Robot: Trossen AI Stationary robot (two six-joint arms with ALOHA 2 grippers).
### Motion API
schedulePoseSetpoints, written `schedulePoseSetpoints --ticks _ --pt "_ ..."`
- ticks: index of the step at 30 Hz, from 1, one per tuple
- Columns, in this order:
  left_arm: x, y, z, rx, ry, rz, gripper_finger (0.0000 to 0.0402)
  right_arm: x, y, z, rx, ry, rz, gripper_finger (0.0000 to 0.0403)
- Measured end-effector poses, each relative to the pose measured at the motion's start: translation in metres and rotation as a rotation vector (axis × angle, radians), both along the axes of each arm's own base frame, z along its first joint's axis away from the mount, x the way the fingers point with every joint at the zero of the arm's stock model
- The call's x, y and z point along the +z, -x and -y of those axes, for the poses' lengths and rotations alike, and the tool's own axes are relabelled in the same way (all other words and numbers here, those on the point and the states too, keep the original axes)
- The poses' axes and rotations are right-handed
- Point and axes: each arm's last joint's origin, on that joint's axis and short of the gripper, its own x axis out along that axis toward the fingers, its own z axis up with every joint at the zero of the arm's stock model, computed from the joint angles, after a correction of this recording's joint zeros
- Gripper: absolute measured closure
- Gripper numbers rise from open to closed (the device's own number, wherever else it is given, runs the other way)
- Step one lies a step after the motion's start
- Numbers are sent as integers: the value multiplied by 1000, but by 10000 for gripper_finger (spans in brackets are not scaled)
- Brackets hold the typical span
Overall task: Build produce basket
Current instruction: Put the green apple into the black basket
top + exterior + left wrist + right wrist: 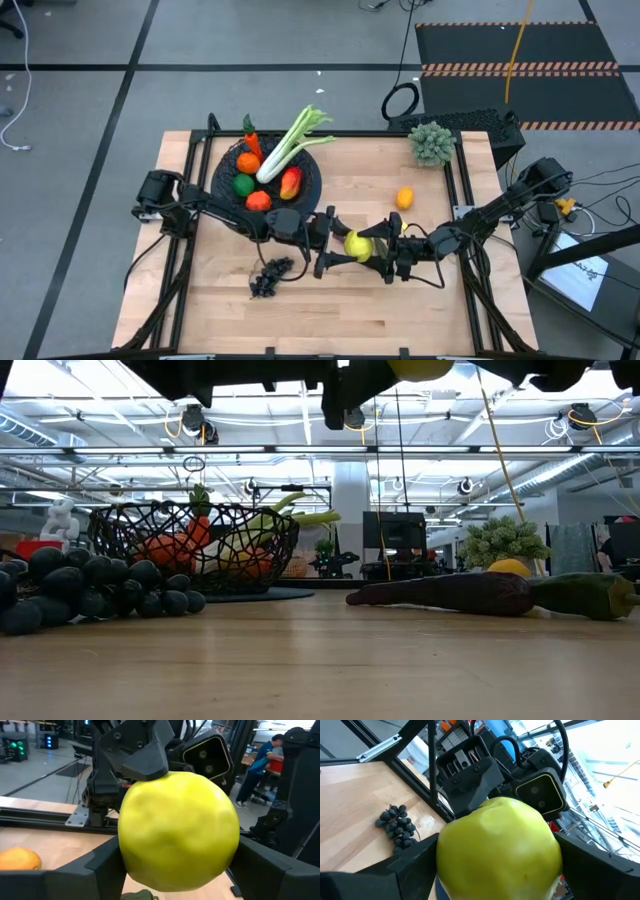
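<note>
Left gripper point(330, 255): fingers pinched the lemon point(358, 246) from its sides, mid-air over table centre.
Right gripper point(385, 250): also clamped on the same lemon, facing the left one.
Lemon handling: looked light, smooth, rounded, likely slippery; best held across its widest middle.
Basket point(222, 170): near the table's far-left part, partly filled.
Grapes point(270, 277): loose on wood.

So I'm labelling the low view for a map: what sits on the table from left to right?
Dark grapes → black wire basket holding produce → purple eggplant → cucumber, end to end with the eggplant. A yellow-orange fruit peeks up behind where the two meet.
</note>
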Motion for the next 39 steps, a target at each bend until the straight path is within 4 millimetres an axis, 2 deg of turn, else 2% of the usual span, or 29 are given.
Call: schedulePoseSetpoints --ticks 3,10,19,23,28,35,39 --pt "0 0 0 -12 8 -2 116 0 0 0 1 -10 0 47" --pt "1 0 1 -23 24 0 81 2 0 0 1 -11 13 46" --pt "1 0 -1 -30 39 -4 118 2 0 0 3 -47 22 43" --pt "2 0 -1 -37 56 -7 111 3 0 0 -1 -50 24 20" --pt "17 8 -1 -69 67 6 96 2 0 0 -19 -47 21 8" --pt "44 29 -10 -51 23 -82 119 8 5 -5 -57 14 66 4" --pt "58 43 -14 -38 6 -117 112 13 9 -8 -66 28 94 3"
